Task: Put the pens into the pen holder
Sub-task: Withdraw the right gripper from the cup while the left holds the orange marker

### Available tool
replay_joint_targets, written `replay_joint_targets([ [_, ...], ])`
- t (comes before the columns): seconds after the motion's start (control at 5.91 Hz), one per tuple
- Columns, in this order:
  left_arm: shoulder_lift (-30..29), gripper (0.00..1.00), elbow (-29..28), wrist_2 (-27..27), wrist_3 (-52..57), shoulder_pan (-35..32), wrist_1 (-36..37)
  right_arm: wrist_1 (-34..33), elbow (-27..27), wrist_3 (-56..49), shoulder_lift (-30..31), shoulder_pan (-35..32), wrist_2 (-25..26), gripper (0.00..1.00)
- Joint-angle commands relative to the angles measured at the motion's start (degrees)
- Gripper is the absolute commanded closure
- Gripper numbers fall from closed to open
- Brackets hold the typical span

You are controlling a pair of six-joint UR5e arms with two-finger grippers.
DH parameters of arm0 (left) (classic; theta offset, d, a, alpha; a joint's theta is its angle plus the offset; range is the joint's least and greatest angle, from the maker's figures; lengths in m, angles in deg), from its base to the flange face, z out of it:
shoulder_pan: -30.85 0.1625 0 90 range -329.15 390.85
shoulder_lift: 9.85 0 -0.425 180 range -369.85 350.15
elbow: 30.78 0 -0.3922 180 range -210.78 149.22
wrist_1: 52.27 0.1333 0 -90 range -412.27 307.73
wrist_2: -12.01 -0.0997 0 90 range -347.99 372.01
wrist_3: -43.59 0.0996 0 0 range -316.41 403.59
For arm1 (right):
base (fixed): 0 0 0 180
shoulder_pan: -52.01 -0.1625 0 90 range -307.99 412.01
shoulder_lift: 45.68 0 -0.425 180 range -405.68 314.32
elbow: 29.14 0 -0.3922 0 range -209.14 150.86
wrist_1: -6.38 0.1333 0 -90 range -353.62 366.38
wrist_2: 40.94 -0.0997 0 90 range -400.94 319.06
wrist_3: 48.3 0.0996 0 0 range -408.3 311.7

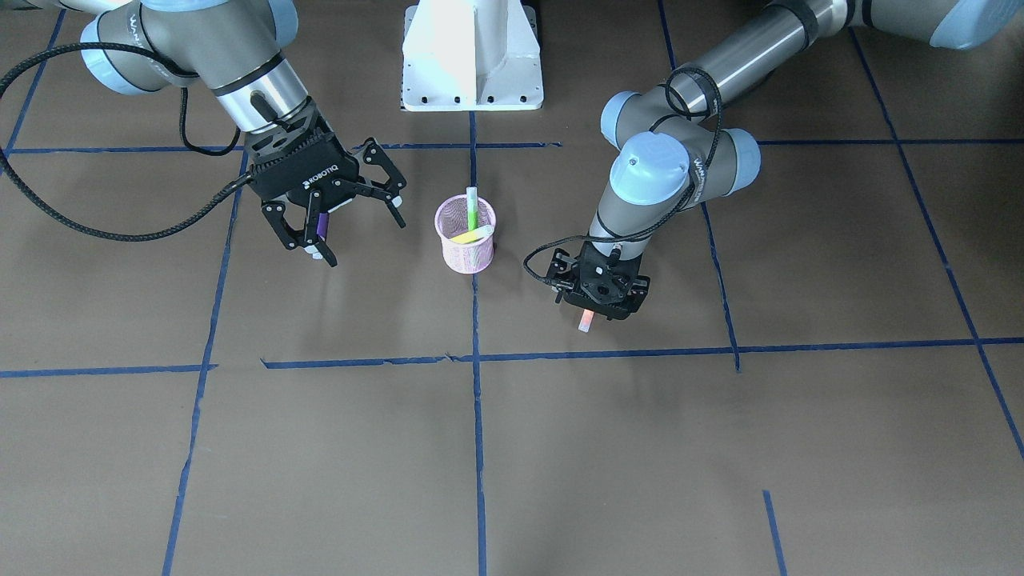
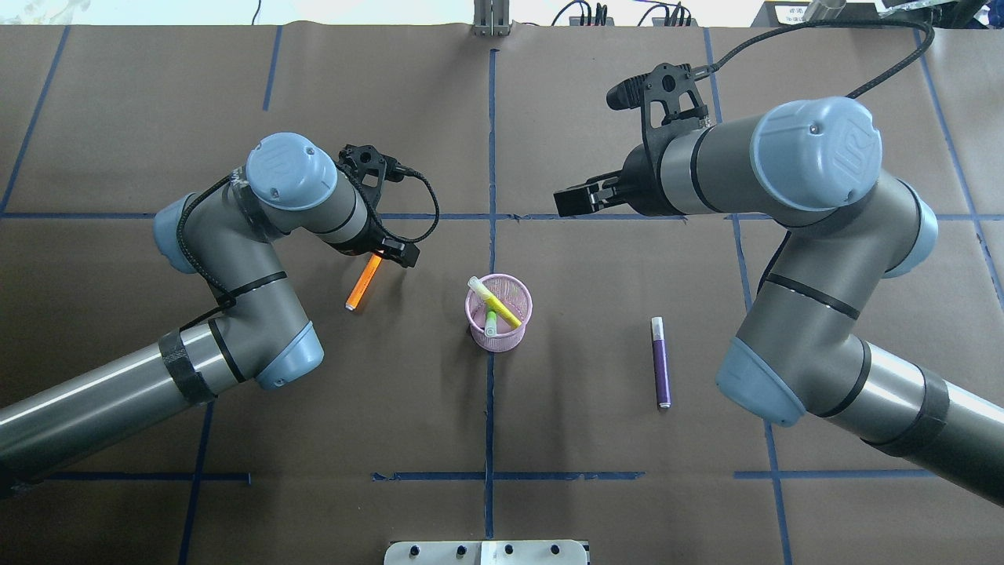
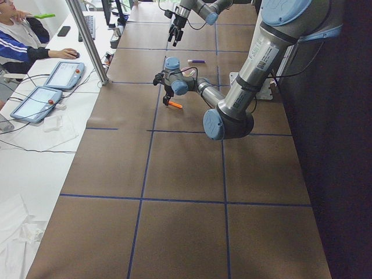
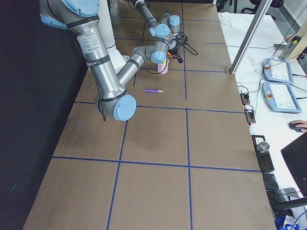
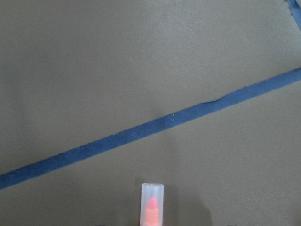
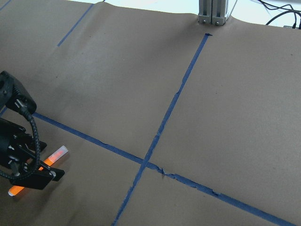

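Observation:
The pink mesh pen holder [image 2: 500, 336] [image 1: 464, 254] stands at the table's middle with a green pen [image 2: 490, 322] and a yellow pen [image 2: 496, 304] leaning in it. My left gripper [image 2: 392, 255] [image 1: 600, 302] points straight down, still open but closing on the orange pen [image 2: 362, 284] low over the table. That pen's pale cap end [image 5: 152, 202] juts out past the fingers. The purple pen [image 2: 660, 365] [image 1: 322, 224] lies flat on the table. My right gripper [image 1: 364, 240] [image 2: 576, 200] hangs open and high, holding nothing.
The white robot base [image 1: 472, 56] is behind the holder. Blue tape lines [image 1: 477, 448] cross the brown table cover. A seated person [image 3: 23, 40] and tablets [image 3: 64, 72] are at a side bench beyond the far edge.

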Motion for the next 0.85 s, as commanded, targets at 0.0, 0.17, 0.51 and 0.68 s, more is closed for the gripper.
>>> replay_joint_targets([
  [0.0,0.2,0.33,0.0,0.0,0.1,0.1,0.0,0.0,0.2,0.0,0.0,-0.4,-0.5,0.0],
  [0.17,0.2,0.49,0.0,0.0,0.1,0.0,0.0,0.0,0.3,0.0,0.1,-0.6,-0.5,0.0],
  [0.51,0.2,0.87,0.0,0.0,0.0,-0.1,-0.6,0.1,0.3,0.0,0.0,-0.6,-0.5,0.0],
  [0.68,0.3,0.96,0.0,0.0,-0.1,-0.2,-0.9,0.1,0.3,0.0,0.0,-0.6,-0.5,0.0],
])
